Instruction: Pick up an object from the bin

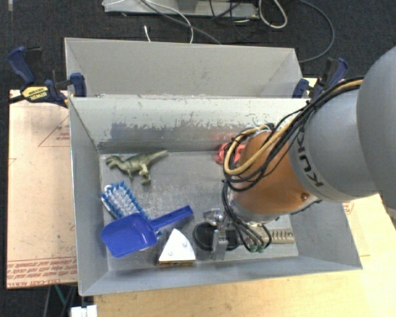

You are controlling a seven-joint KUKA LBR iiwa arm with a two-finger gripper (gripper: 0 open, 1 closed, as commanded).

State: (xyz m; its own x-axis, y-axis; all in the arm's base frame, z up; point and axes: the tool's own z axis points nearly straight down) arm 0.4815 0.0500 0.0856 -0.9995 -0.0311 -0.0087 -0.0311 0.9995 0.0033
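Arm (356,144) comes in from 3 o'clock, wrist pitched steeply down into the bin (86,177). The orange cover (270,183) and cable loops (251,154) hide most of the tool. Gripper (219,238) is low at the floor's 5 o'clock, near the front wall. Open or closed: cannot tell, and nothing is visibly held.

Nearest item is a black round object (202,235) at 6 o'clock, just beside the gripper on its 9 o'clock side. It looks roundish and is partly hidden, so no clear long axis.

White wedge (176,248) is at 7 o'clock, apex pointing to 12. Blue scoop (142,233) is at 8 o'clock, long axis 8–2, handle end toward the gripper. Blue brush (119,200) is at 9, green dinosaur (137,164) at 10.
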